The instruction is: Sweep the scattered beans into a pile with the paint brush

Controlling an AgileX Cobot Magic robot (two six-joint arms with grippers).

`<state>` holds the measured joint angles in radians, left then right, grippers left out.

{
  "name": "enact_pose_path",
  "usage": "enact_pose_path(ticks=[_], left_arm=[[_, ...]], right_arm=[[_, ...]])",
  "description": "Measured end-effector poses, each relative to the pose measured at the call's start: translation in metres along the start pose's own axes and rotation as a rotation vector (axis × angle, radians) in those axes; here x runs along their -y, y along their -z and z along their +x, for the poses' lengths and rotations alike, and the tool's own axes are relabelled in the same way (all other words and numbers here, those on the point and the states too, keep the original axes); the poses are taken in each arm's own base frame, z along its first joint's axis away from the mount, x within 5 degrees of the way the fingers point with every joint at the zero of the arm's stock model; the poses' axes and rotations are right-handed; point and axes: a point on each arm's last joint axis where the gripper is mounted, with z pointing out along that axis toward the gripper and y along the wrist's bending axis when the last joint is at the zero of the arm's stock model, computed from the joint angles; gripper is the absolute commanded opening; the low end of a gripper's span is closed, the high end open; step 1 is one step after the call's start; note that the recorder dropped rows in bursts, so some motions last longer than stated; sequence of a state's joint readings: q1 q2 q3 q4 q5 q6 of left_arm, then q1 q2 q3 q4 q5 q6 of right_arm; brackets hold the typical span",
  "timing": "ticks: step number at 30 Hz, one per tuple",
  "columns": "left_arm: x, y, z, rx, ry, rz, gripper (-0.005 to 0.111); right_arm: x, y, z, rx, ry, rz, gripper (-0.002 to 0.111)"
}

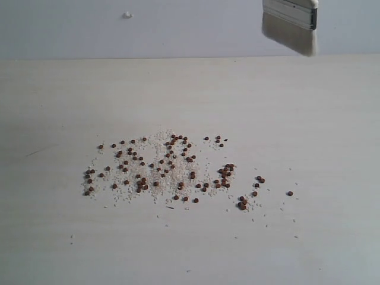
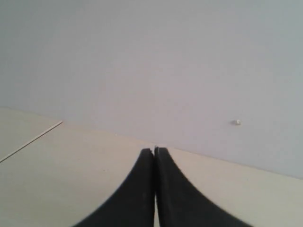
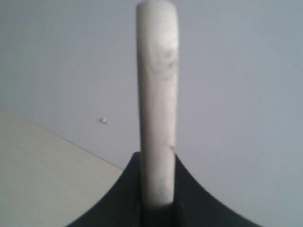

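Exterior view: the dozens of tiny round reddish-brown beans [image 1: 170, 162] lie scattered in a loose, wide patch on the middle of the pale wood-grain bench [image 1: 297, 107]. They are mixed with a thin bed of tiny white rice-like grains [image 1: 160, 178]. The beans sit thickest at the far middle of the patch and along its right edge. A few small clusters and single strays lie off to the near right, apart from the rest.

The wide flat paint brush with cream bristles and a silver metal ferrule [image 1: 290, 24] is at the far right, well apart from the beans. Its bristles point down and its handle is cut off by the frame. The bristle tips end about level with the bench's far edge; they hang well clear of the bench.

In the right wrist view the brush [image 3: 157, 109] shows edge-on as a pale upright strip, clamped between the dark jaws of the right gripper [image 3: 157, 165].

In the left wrist view the left gripper [image 2: 154, 150] has its jaws pressed together with nothing between them, above bare bench.

Behind the bench stands a plain grey-white wall [image 1: 178, 29] bearing one small white speck [image 1: 127, 15].
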<state>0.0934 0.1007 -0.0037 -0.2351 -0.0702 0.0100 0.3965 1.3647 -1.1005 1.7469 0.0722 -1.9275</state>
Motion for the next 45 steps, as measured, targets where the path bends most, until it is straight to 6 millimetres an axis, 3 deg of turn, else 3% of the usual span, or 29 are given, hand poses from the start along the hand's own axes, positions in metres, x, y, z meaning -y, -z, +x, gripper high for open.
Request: enact_pose_path(ticks=[6, 12, 19, 23, 25, 28, 31, 35, 39, 45], left_arm=[[0.000, 0.002, 0.011, -0.111, -0.060, 0.009, 0.000], [0.001, 0.003, 0.017, -0.179, -0.020, 0.011, 0.000], [0.001, 0.004, 0.018, -0.193, -0.015, 0.012, 0.000], [0.001, 0.004, 0.018, -0.193, -0.015, 0.012, 0.000], [0.001, 0.004, 0.018, -0.193, -0.015, 0.012, 0.000], [0.001, 0.004, 0.018, -0.193, -0.015, 0.012, 0.000], [0.001, 0.004, 0.018, -0.193, -0.015, 0.012, 0.000], [0.001, 0.004, 0.018, -0.193, -0.015, 0.012, 0.000], [0.001, 0.004, 0.018, -0.193, -0.015, 0.012, 0.000], [0.001, 0.004, 0.018, -0.193, -0.015, 0.012, 0.000]], right_arm=[[0.009, 0.038, -0.004, 0.010, 0.051, 0.120, 0.000], [0.023, 0.056, 0.001, -0.037, 0.047, 0.295, 0.000], [0.053, 0.078, 0.012, -0.128, -0.063, 0.708, 0.000], [0.025, 0.076, 0.016, -0.100, 0.050, 0.590, 0.000], [-0.017, 0.078, 0.021, -0.063, 0.173, 0.490, 0.000], [-0.034, 0.089, 0.033, -0.034, 0.238, 0.583, 0.000], [-0.050, 0.102, 0.063, 0.019, 0.228, 0.637, 0.000], [-0.063, 0.098, 0.146, -0.088, 0.136, 0.593, 0.000], [-0.069, 0.091, 0.179, -0.162, 0.113, 0.585, 0.000], [-0.084, 0.073, 0.211, -0.205, 0.089, 0.547, 0.000]])
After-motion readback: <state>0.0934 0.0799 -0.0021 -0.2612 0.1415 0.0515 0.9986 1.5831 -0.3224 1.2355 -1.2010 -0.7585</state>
